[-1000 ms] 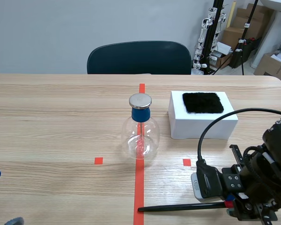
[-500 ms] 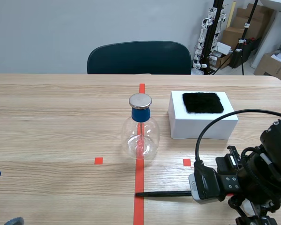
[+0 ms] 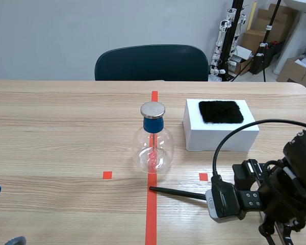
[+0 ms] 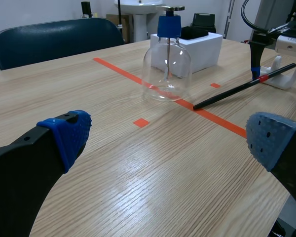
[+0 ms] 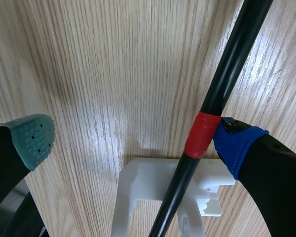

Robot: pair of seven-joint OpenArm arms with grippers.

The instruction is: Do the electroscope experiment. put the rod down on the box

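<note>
Rod: we see the rod [image 3: 176,192] slanting near the table's [image 3: 66,127] near edge, its grip end on a white stand [image 5: 143,187], well apart from the box [image 3: 222,139].
Claws: the right gripper [image 5: 135,140] gapes, with only its blue pad [image 5: 237,140] touching the rod's red band. The left gripper [image 4: 167,136] gapes, empty.
Handling: we judge it light, stiff and slick, so we clamp at the red band.

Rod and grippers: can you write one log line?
rod: on white stand | right gripper: open, blue pad at rod | left gripper: open
</note>
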